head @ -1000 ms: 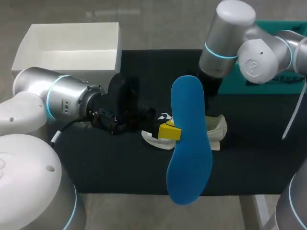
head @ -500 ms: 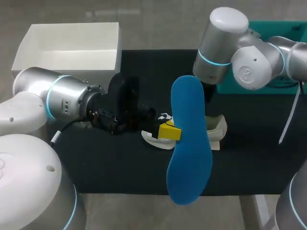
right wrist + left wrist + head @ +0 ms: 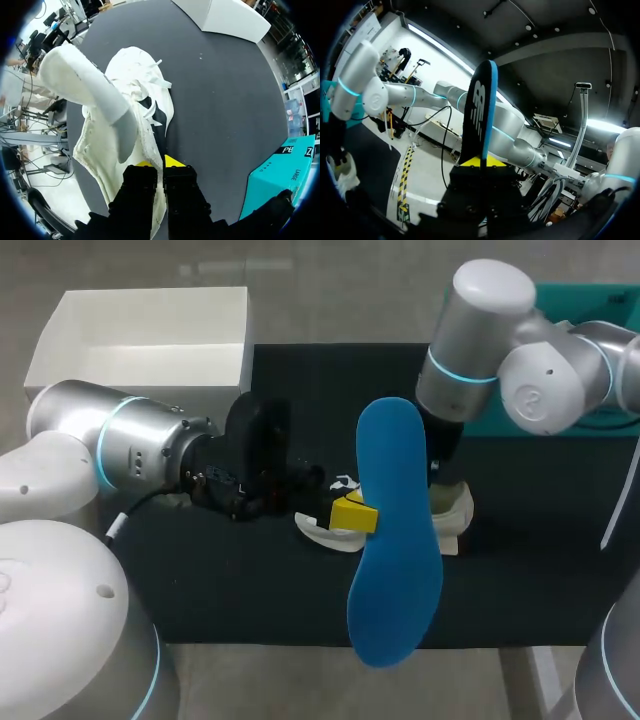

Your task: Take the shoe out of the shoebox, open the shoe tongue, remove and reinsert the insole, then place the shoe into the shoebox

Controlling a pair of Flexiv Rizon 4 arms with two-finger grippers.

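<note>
- The left gripper point(image 3: 353, 513), at the centre of the head view, is closed on the blue insole point(image 3: 395, 530) and holds it up off the table.
- In the left wrist view the insole point(image 3: 480, 105) stands edge-on, pinched between that gripper's point(image 3: 481, 161) two fingers.
- The white shoe point(image 3: 452, 508) lies on the black mat point(image 3: 540, 540) right of centre, partly hidden behind the insole.
- The right gripper point(image 3: 159, 161) has its fingers nearly together, clamped on the shoe's point(image 3: 115, 115) side wall.
- The open white shoebox point(image 3: 150, 315) sits at the upper left, well apart from the shoe.
- A teal box point(image 3: 585, 298) lies at the upper right, behind the right arm.
</note>
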